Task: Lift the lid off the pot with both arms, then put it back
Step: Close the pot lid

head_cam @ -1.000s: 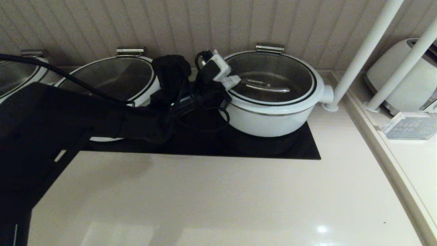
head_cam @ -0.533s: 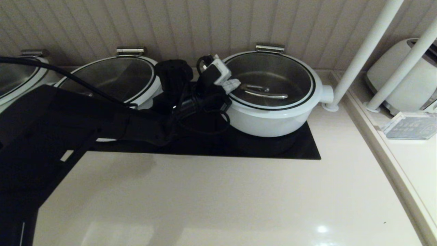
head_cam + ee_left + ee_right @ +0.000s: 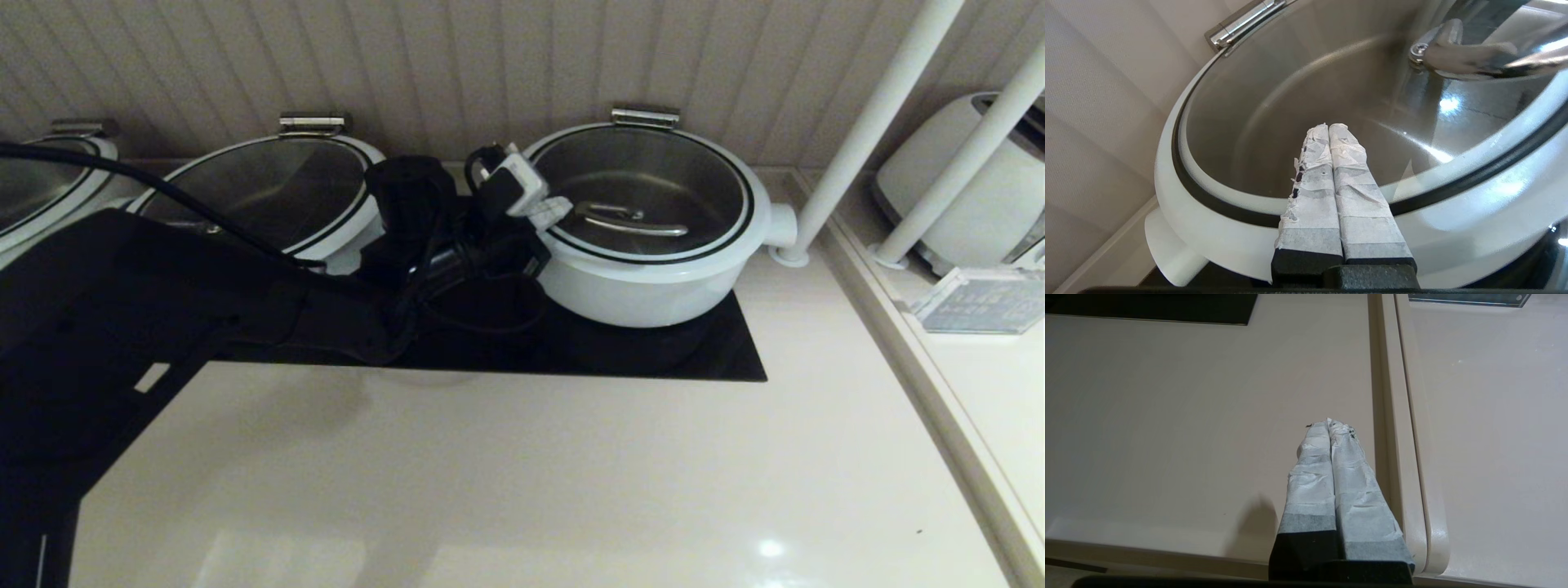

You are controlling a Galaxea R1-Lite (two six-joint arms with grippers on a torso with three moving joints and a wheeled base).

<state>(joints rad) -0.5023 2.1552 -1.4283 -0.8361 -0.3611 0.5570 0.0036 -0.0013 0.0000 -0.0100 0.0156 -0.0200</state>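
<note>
The white pot (image 3: 645,294) stands on the black cooktop (image 3: 694,359), back right of centre. The glass lid (image 3: 653,175), with white rim, black ring and steel bar handle (image 3: 633,220), lies flat on it. My left gripper (image 3: 553,208) is shut and empty, its taped fingers reaching over the lid's left rim. In the left wrist view the gripper (image 3: 1328,127) points across the lid's rim (image 3: 1180,196) toward the handle (image 3: 1453,53). My right gripper (image 3: 1329,424) is shut and empty above the beige counter, outside the head view.
A second white pot with a glass lid (image 3: 269,188) stands left of the arm, and a third (image 3: 41,180) at the far left. White posts (image 3: 865,122), a white toaster (image 3: 971,180) and a clear sign (image 3: 971,302) stand on the right. A raised counter seam (image 3: 1412,457) runs beside the right gripper.
The lid, raised and shifted a second ago, has come down flat on the pot. My left arm sank slightly, with the shut fingers staying at the lid's left rim.
</note>
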